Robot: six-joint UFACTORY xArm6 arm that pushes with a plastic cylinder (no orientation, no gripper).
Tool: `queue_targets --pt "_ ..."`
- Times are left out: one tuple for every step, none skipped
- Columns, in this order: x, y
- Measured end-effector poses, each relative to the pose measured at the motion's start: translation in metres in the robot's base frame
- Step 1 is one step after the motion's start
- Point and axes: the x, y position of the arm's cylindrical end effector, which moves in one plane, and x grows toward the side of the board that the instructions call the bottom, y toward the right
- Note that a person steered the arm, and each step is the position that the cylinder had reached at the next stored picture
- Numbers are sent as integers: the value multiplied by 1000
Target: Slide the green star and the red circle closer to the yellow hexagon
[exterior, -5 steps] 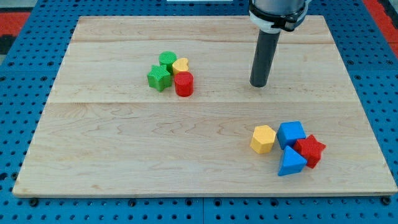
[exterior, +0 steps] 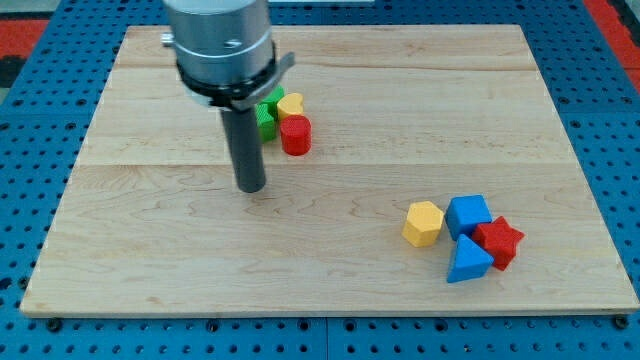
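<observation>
Wooden board (exterior: 150,250) carried two clusters. My tip (exterior: 251,187) rested left of centre, just below-left of the upper cluster; the rod had no jaws, so nothing was held. Its body hid most of the green star (exterior: 266,120), seen only as a green sliver. The green block (exterior: 274,97), yellow heart (exterior: 291,104) and red circle (exterior: 296,135) sat alongside. The yellow hexagon (exterior: 423,223) lay well apart at lower right, beside the blue blocks (exterior: 468,214) and red star (exterior: 500,243). Both pushes appeared outstanding.
</observation>
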Motion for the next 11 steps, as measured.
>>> queue_targets --pt "-12 -39" --pt "-12 -44" --pt "-24 -67" --pt "-63 -60" --pt "-94 -54" --pt "-93 4" --pt "-64 56" --pt "-61 65" --pt "-61 106" --pt "-7 167" --pt "4 169"
